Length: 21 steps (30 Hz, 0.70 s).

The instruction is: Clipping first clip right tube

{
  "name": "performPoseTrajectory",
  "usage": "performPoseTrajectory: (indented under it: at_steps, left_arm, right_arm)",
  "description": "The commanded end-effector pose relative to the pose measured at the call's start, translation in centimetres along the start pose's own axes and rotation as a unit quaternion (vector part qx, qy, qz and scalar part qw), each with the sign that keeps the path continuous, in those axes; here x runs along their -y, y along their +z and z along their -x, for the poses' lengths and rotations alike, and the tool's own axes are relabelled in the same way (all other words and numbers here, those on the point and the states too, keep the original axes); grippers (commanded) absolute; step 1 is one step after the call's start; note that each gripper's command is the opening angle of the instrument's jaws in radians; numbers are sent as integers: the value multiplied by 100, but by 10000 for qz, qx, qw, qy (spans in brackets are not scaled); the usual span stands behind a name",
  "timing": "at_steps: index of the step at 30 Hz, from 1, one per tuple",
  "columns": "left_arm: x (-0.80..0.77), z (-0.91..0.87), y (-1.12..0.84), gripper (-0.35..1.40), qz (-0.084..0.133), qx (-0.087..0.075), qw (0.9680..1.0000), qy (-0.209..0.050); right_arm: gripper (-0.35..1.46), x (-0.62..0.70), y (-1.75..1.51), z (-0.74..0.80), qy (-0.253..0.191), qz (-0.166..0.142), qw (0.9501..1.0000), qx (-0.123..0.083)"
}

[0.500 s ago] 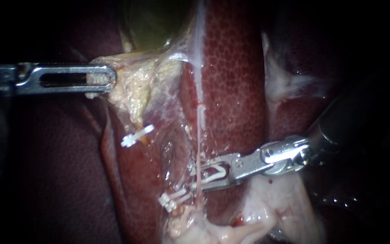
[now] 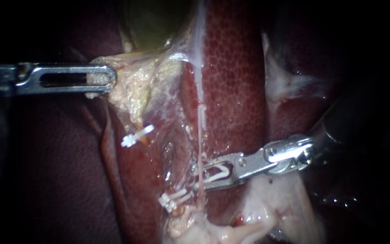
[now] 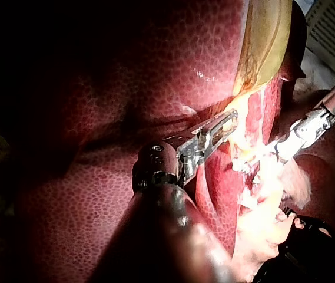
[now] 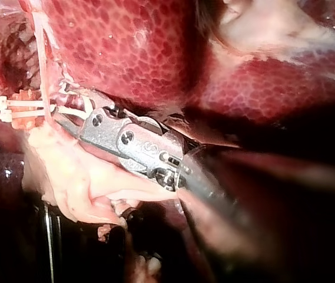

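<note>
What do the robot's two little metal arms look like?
Both are shiny silver metal on dark round shafts. The left instrument has long jaws with a slot down the middle and a rounded end. The right instrument has a jointed neck with small round pins.

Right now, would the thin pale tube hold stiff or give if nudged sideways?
Probably gives: the tube is a thin strand stretched over the liver. Likely slippery, since surfaces glisten wet. Possibly tears easily, being so slender.
</note>
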Motion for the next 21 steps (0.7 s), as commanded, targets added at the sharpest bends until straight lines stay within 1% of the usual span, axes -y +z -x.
performPoseTrajectory:
  at_steps: [1, 7, 11, 21]
  left_arm:
    - [0, 0, 0, -35, 0, 0, 10000, 0]
    - [0, 0, 0, -35, 0, 0, 10000, 0]
    - [0, 0, 0, -35, 0, 0, 10000, 0]
    - [0, 0, 0, -35, 0, 0, 10000, 0]
  right_arm:
    - [10, 0, -4, -2, 6, -7, 10000, -2]
    - [9, 1, -24, -7, 33, 27, 10000, -9]
    - [6, 2, -34, -10, 46, 23, 10000, -14]
    - [8, 6, -32, -14, 44, 17, 10000, -30]
